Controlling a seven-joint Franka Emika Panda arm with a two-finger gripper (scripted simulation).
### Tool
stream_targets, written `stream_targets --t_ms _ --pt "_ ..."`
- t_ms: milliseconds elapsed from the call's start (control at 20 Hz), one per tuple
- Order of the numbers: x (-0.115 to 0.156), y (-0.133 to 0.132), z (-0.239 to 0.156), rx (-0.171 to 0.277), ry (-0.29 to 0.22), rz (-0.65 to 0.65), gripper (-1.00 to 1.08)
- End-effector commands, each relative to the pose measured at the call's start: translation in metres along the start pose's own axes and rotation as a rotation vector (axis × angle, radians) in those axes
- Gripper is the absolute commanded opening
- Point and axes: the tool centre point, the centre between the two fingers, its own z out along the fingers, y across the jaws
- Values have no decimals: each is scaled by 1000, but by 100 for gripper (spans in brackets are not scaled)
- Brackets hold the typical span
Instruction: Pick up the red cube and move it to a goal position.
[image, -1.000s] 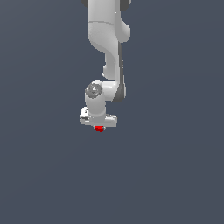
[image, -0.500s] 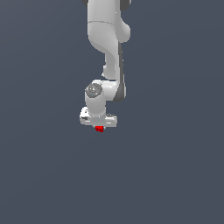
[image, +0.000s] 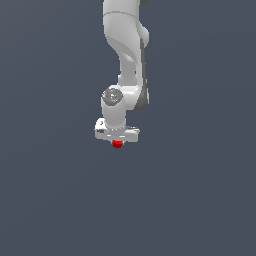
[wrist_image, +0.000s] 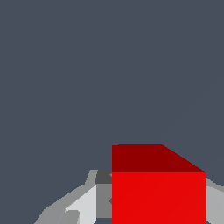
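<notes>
The scene has shifted slightly over the past second — arm, gripper (image: 117, 141) and red cube (image: 117, 144) sit slightly higher and further right in the exterior view than before. That shift suggests the arm is moving mid-carry; no goal marker shows. The fingers (wrist_image: 81, 205) flank the cube (wrist_image: 158, 192) and appear clamped on it. The cube is flat-shaded, sharp-edged and plain red; the gripper is smooth, matte white-grey plastic against a featureless slate backdrop.
</notes>
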Motion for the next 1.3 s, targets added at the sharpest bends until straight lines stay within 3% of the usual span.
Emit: stream_targets --t_ms 0,800,1250 --pt "0 -12 -16 0 2 -1 -100" --pt "-2 -114 -162 -2 2 0 -100" --pt "0 -145 -205 0 2 -1 -100"
